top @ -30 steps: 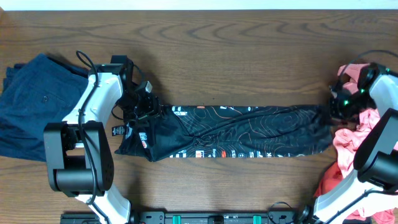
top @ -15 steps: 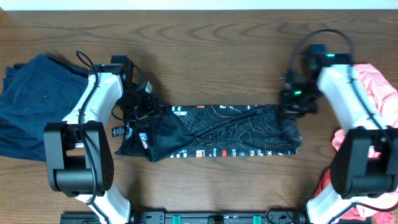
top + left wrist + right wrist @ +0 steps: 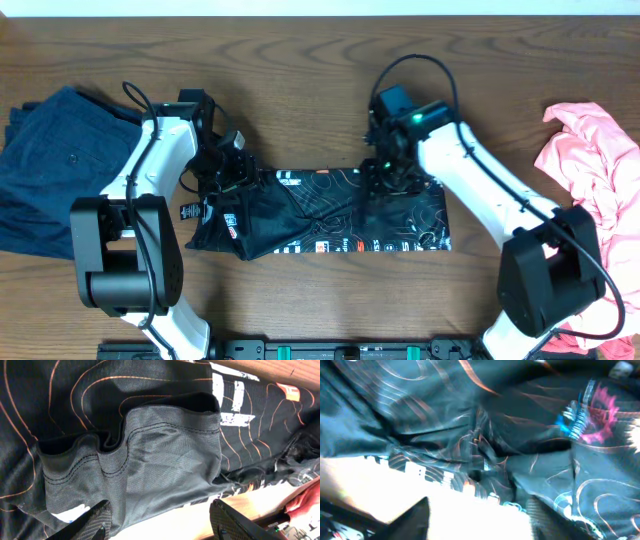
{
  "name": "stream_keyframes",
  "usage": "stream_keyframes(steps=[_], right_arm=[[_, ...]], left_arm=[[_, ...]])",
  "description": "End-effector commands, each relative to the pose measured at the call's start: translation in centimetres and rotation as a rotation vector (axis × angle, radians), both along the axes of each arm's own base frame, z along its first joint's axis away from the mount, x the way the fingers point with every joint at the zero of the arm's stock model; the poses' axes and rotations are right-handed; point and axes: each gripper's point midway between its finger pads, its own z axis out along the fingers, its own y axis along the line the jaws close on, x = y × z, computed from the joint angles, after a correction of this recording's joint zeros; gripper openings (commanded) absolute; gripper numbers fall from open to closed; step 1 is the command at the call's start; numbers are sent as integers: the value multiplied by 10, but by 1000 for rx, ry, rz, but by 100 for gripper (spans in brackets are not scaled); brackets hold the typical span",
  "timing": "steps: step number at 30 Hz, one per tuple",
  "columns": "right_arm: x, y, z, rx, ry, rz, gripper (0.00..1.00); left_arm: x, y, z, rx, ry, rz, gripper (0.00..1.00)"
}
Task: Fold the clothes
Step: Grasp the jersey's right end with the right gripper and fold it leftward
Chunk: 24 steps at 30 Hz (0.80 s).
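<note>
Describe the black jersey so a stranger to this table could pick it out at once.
On the wooden table, look at the middle, between the navy garment at one end and the coral-pink garment at the other. The black jersey lies there as a long band; it alone has thin orange-and-white contour lines and white lettering.

A black jersey [image 3: 320, 218] lies beneath the open left gripper [image 3: 243, 180] and right gripper [image 3: 387, 180], a coral-pink garment [image 3: 590, 170] heaped well apart.
</note>
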Motion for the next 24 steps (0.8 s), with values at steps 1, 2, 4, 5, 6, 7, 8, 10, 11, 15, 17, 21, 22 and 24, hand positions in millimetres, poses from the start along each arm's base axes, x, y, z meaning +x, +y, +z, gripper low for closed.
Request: stream_keyframes(steps=[1,2,4,5,6,7,8,10,11,15,17,21,22,24], right_arm=[[-9,17,1,37,-14,121,65],[-7,13,-1,10,-25,118,65],[2,-10,-6,-130,-59,19,64],[8,-23,-7,-196,-80,-34,67],[12,-31,-7,-233,-95,-59,68],[15,-36,-7,-249,-105,-65,71],[16,-38,-7,-254,-107,-70,73],[15,-42,-8,-258,-99,-72,74],[14,-44,-10,-263,-92,-74,75],[8,-48,-25,-269,-79,-77,74],[4,-50,-35,-272,-72,-76,75],[-7,-49,-58,-245,-52,-74,74],[-8,-50,-64,-243,-55,-74,74],[-10,-50,-72,-233,-63,-76,70]], left_arm=[[0,-1,1,-10,1,5,64],[0,-1,1,-10,1,5,64],[0,-1,1,-10,1,5,64],[0,-1,1,-10,2,6,64],[0,-1,1,-10,2,6,64],[0,-1,1,-10,2,6,64],[0,-1,1,-10,2,6,64],[0,-1,1,-10,1,5,64],[0,-1,1,-10,1,6,64],[0,-1,1,-10,1,6,64],[0,-1,1,-10,1,5,64],[0,-1,1,-10,1,5,64],[0,-1,1,-10,1,5,64],[0,-1,1,-10,1,5,64]])
